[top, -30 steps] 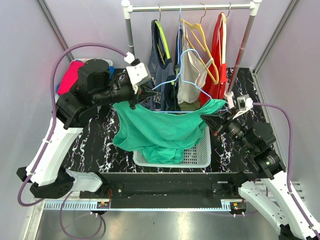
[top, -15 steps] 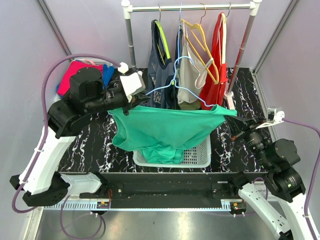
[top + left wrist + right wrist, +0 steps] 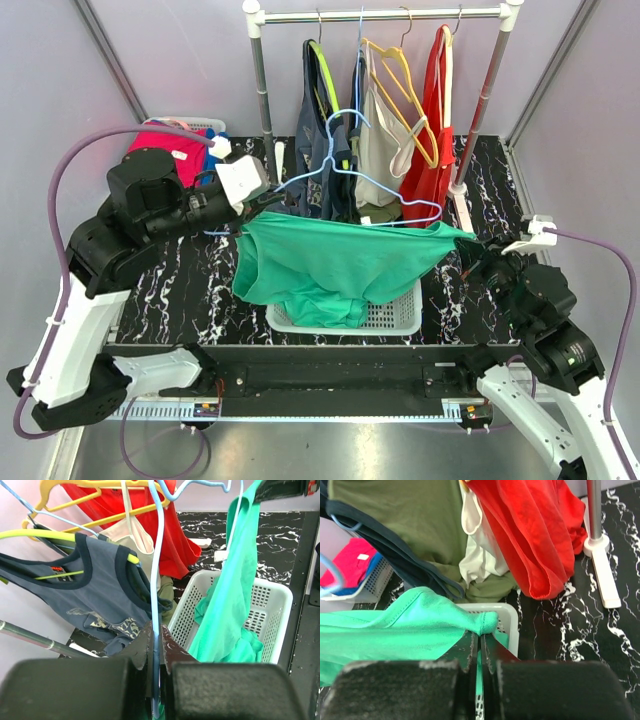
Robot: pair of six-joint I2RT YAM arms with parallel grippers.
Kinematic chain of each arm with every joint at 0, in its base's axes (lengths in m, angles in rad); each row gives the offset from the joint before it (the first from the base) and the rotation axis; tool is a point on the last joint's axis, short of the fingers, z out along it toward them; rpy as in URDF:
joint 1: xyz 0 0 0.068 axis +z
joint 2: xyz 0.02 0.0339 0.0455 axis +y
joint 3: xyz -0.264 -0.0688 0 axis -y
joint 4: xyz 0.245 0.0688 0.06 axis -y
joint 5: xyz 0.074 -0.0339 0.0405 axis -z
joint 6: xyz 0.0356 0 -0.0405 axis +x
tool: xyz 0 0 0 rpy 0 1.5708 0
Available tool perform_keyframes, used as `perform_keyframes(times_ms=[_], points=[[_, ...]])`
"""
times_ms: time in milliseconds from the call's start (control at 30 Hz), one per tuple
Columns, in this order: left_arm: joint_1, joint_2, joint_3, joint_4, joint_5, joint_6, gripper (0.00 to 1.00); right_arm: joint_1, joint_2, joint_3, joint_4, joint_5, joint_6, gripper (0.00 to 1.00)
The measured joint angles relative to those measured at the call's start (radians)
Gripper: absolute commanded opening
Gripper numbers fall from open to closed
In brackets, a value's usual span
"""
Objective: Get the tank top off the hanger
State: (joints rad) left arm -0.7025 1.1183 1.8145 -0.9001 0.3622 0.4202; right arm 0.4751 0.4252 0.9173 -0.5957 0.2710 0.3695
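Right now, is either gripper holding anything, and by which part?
The left gripper clamps the blue hanger by its wire arm; the right gripper pinches the green tank top by a bunched edge at its end.

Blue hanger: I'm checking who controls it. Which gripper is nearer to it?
Left. The left gripper is shut on the blue hanger; the right gripper pinches the green tank top just past the hanger's right end.

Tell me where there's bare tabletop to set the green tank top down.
Bare marble table lies left of the white basket, and a narrower strip to its right. The rear is crowded with hanging clothes; the green tank top droops into the basket.
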Motion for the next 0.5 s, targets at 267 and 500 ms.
perform_keyframes(times_ms=[267, 500], points=[[-0.001, 0.025, 0.066, -0.006, 0.012, -0.021, 0.00, 0.000, -0.027, -0.008, -0.021, -0.011, 0.005, 0.00], [-0.028, 0.186, 0.333, 0.071, 0.040, -0.144, 0.00, 0.000, 0.000, 0.104, -0.014, -0.033, 0.011, 0.00]])
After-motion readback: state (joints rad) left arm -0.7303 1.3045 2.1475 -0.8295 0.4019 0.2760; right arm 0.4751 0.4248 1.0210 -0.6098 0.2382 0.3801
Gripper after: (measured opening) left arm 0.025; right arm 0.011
